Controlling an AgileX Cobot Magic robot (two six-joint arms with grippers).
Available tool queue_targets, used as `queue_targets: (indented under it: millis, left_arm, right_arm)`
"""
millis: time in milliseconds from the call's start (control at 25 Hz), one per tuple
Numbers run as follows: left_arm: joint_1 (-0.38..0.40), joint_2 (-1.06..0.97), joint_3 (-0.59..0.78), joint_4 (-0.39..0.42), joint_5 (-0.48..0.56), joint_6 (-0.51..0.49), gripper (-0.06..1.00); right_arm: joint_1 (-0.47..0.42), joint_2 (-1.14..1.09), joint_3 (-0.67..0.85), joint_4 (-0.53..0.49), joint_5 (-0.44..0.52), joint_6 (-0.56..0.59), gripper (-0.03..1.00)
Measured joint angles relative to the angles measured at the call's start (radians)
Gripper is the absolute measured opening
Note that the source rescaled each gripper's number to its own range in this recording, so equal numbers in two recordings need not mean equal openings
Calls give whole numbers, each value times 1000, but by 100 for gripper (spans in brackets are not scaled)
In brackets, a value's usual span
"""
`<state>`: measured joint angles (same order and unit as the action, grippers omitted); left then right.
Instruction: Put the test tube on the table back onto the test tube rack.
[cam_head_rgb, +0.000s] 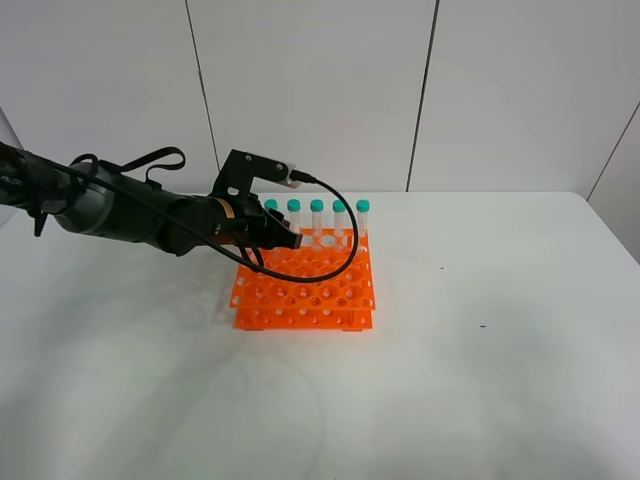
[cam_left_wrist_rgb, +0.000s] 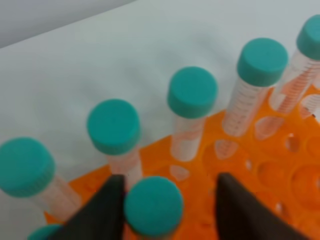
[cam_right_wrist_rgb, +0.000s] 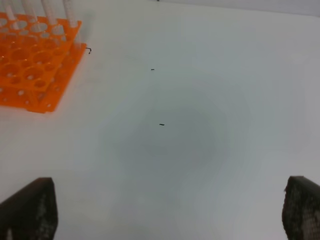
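While the left jaws (cam_left_wrist_rgb: 167, 207) straddle a test tube (cam_left_wrist_rgb: 153, 205) in the rack (cam_head_rgb: 306, 291), the right jaws (cam_right_wrist_rgb: 170, 210) gape empty.

high: front, looking down | left wrist: close over rack (cam_left_wrist_rgb: 260, 165) | right wrist: far, same rack (cam_right_wrist_rgb: 35, 75) at edge

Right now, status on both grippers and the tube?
Left gripper open, fingers straddling the test tube, already upright in the test tube rack. Right gripper open, empty, over bare table. Nothing blocking.
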<state>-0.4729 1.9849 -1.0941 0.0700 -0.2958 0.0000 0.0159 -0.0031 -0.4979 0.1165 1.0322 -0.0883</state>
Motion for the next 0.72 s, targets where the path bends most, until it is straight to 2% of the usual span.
queue_targets:
  millis: [120, 440, 600, 720]
  left_arm:
    - [0, -18, 0, 0, 3, 0, 55]
    - [0, -133, 0, 0, 50, -74, 58]
    - [0, -264, 0, 0, 123, -76, 58]
    - [0, -365, -1, 0, 231, -76, 59]
  right_arm:
    - [0, 0, 0, 0, 0, 0, 100]
    - [0, 0, 0, 0, 0, 0, 100]
    - [0, 0, 0, 0, 0, 0, 100]
    - [0, 0, 0, 0, 0, 0, 100]
